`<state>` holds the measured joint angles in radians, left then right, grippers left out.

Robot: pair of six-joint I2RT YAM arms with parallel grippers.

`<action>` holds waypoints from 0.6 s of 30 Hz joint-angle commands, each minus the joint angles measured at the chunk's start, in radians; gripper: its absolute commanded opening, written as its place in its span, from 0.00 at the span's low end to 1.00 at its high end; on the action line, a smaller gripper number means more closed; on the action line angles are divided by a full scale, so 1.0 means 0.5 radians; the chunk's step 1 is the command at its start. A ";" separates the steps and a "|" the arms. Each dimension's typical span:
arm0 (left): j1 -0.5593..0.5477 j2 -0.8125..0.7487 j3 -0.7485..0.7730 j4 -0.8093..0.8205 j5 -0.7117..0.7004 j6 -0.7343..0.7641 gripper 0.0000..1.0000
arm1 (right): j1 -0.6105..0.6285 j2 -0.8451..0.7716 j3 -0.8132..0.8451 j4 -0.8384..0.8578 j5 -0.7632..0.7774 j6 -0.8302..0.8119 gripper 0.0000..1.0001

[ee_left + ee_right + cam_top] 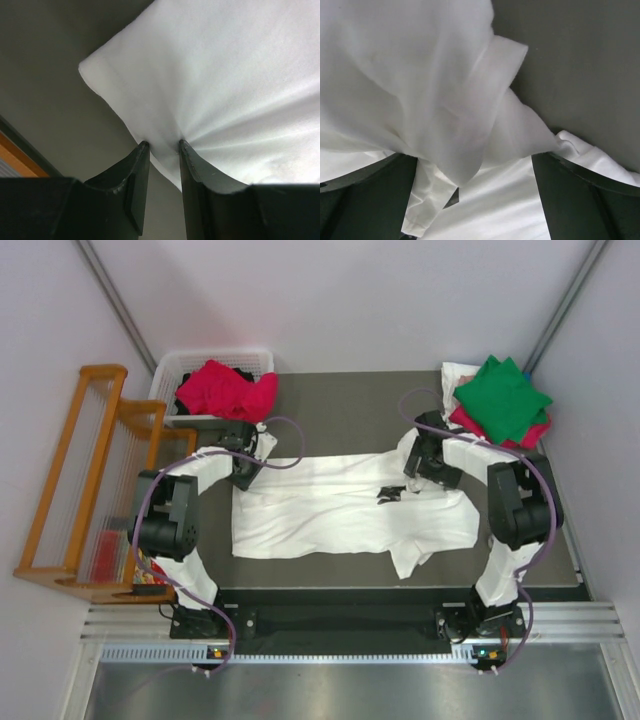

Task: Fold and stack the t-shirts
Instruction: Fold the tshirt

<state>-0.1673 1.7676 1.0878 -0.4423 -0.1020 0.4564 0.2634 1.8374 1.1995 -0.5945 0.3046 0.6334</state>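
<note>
A large white t-shirt (330, 512) lies spread across the dark table, with a small black print (390, 493) showing near its right part. My left gripper (245, 468) is at the shirt's far left corner. In the left wrist view that gripper (162, 144) stands part open at the edge of the white t-shirt (225, 75), and creases fan out from the fingertips. My right gripper (425, 468) is at the shirt's far right end. In the right wrist view it (474, 157) stands wide open, with loose folds of the white cloth (420, 75) bunched between its fingers.
A folded green t-shirt (502, 395) tops a stack at the back right, with a crimson one (470, 423) under it. A white slotted basket (180, 370) at the back left holds a crumpled crimson-pink t-shirt (225, 390). A wooden rack (85, 480) stands to the left.
</note>
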 commanded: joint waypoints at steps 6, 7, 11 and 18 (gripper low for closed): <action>0.019 -0.047 -0.013 -0.146 -0.051 0.020 0.36 | -0.119 -0.134 -0.019 -0.078 0.121 -0.052 0.95; 0.019 -0.047 -0.013 -0.143 -0.051 0.017 0.36 | -0.113 -0.168 0.009 -0.084 0.100 -0.061 0.95; 0.016 -0.035 -0.013 -0.149 -0.051 0.014 0.35 | -0.103 -0.211 0.153 -0.148 0.047 -0.086 0.95; 0.019 -0.019 -0.013 -0.152 -0.044 0.001 0.35 | -0.103 -0.156 0.341 -0.164 -0.048 -0.083 0.95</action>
<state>-0.1673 1.7672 1.0882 -0.4492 -0.0986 0.4553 0.2203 1.7920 1.3170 -0.6659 0.2859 0.6010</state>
